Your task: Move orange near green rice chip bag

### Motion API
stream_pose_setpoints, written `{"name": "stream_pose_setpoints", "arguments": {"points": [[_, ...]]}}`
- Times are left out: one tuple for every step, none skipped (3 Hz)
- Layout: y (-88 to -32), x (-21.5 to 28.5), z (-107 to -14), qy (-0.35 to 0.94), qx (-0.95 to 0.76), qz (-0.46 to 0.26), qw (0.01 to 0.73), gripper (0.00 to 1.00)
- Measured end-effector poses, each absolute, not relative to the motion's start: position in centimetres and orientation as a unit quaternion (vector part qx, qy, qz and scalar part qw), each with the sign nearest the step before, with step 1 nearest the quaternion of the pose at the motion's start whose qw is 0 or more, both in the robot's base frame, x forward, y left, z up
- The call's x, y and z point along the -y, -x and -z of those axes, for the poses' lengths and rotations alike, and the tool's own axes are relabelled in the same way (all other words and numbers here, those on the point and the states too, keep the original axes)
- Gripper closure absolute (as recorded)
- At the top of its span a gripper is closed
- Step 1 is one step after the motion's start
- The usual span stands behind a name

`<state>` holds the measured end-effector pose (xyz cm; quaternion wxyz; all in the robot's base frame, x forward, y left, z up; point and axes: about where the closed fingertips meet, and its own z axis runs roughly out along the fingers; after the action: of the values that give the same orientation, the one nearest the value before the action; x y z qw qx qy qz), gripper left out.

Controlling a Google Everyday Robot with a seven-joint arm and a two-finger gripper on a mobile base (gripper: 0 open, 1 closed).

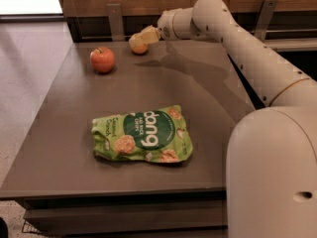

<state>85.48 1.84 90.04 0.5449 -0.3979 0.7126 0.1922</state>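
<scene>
The orange [138,47] sits at the far edge of the grey table [208,98], mostly covered from the right by my gripper [141,37]. My gripper reaches in from the right on the long white arm [237,38] and is at the orange, touching or just over it. The green rice chip bag [142,134] lies flat near the table's front middle, well away from the orange.
A red apple [102,59] with a stem stands at the far left of the table, left of the orange. A wooden wall with metal brackets [115,19] runs behind the table. The robot's white body [272,172] fills the lower right.
</scene>
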Motion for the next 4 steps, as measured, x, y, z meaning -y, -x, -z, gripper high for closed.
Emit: {"name": "stream_pose_setpoints", "arguments": {"points": [[-86.1,-3.5,-88.6,0.393,-0.708,-0.226,0.542,0.00],[-86.4,-5.6,-87.4,0.391,-0.701,-0.262,0.536,0.00],[-86.1,-6.4,-86.1,0.390,-0.705,-0.271,0.526,0.00],[-85.4,-5.7,-84.4,0.371,-0.715,-0.282,0.521,0.25]]}}
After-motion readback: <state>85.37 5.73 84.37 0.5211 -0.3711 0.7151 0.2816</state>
